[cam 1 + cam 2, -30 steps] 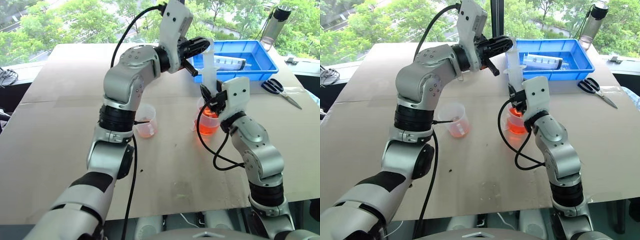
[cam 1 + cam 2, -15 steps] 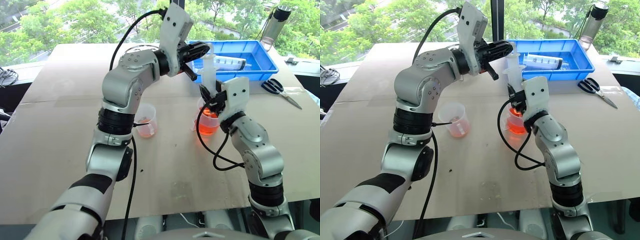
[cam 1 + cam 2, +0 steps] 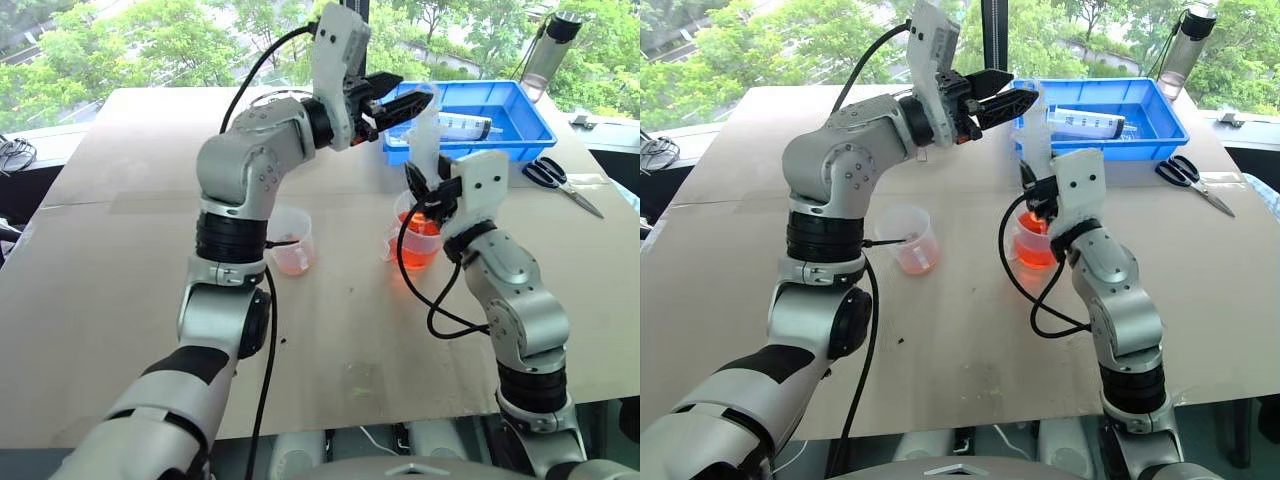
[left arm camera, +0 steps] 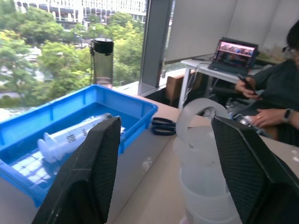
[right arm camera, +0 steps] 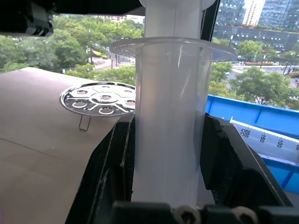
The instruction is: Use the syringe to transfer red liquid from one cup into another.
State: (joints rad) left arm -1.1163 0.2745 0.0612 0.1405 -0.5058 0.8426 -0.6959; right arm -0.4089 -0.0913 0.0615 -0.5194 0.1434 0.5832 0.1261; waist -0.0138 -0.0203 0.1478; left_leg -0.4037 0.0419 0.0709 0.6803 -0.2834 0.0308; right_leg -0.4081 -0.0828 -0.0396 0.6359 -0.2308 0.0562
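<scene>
Black right fingers [image 5: 112, 172] pinch the syringe [image 5: 170, 121]; left fingers [image 4: 98, 163] spread beside its plunger.

Left gripper [image 3: 395, 100] stood parted beside the syringe [image 3: 424, 125] top, not touching. Right gripper [image 3: 428, 192] clamped the syringe upright over the beaker [image 3: 417, 240], blocking the table's [image 3: 130, 280] middle right. Blue tray [image 3: 520, 125] and scissors [image 3: 555, 178] crowded the far right corner. Small cup [image 3: 291, 242] sat mid-table. Near edge and left side lay bare.

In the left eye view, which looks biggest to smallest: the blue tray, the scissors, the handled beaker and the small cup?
1. Blue tray.
2. Handled beaker and small cup: about alike, so no ranking.
3. Scissors, smallest, though lying farther off.
</scene>
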